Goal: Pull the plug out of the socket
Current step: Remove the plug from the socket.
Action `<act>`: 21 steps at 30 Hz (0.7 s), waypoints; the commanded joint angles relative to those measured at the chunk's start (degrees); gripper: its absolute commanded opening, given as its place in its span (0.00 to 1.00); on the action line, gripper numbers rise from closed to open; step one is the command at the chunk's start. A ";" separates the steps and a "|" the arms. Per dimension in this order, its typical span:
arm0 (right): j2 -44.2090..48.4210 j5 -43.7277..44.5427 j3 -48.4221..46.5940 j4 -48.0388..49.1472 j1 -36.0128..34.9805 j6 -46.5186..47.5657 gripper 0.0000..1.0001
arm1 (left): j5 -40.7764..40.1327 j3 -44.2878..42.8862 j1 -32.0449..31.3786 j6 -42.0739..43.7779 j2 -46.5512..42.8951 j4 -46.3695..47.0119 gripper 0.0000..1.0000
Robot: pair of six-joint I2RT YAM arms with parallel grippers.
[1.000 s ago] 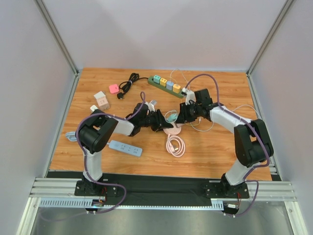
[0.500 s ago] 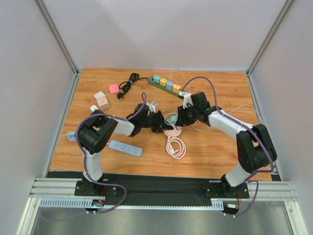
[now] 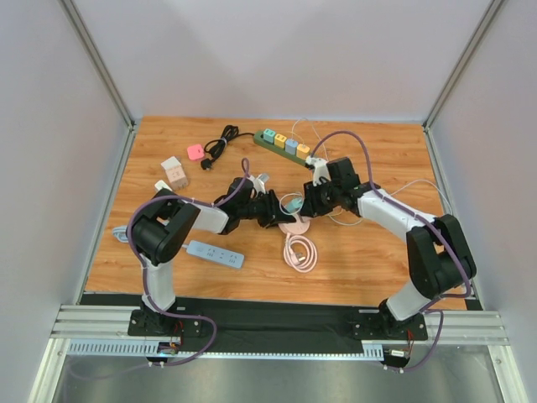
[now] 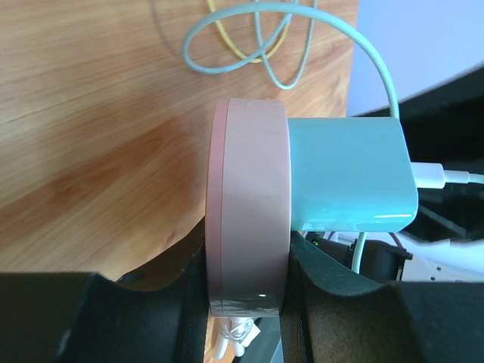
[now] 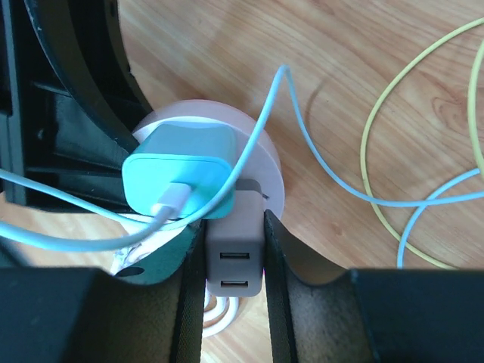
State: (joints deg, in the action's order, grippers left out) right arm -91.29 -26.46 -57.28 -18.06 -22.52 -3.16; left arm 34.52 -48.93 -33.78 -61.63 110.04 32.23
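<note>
Wood-grain table [image 3: 369,260], walled by grey panels: two arms meet at a round pink socket [image 4: 248,204] at its middle. The left gripper [image 4: 246,272] clamps the socket's disc across its thickness. A teal plug [image 4: 348,174] sits fully seated in the socket's face, a white cable running from its outer end. The right gripper [image 5: 227,249] is closed around the pink USB block [image 5: 233,253] at the socket's rim, just below the plug, one finger on each side. Beside the socket lie loops of pale blue and yellow cable [image 5: 370,151]. A coiled pink cable [image 3: 300,250] rests just nearer the bases than the socket, a blue power strip [image 3: 214,253] to its left, and a green power strip [image 3: 285,147] beyond it.
</note>
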 commanded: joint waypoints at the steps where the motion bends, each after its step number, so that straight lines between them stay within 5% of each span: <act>1: 6.12 9.39 -3.01 2.60 -7.96 1.13 0.00 | -4.99 -2.05 1.70 2.21 0.88 -6.47 0.00; 6: 5.50 12.49 -3.63 1.28 -8.43 2.98 0.00 | -5.87 -2.05 1.70 2.65 0.97 -7.09 0.00; 14: 5.86 -4.63 -2.49 -0.48 6.41 4.13 0.00 | -5.26 -1.52 1.96 2.92 1.05 -4.64 0.00; 21: 4.27 -11.07 -2.14 0.40 9.52 1.23 0.00 | -4.29 -2.49 1.96 3.09 1.05 -4.19 0.00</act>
State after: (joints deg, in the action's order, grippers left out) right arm -88.09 -31.81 -57.60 -18.72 -11.60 -0.91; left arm 32.45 -50.33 -32.01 -60.12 110.83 28.51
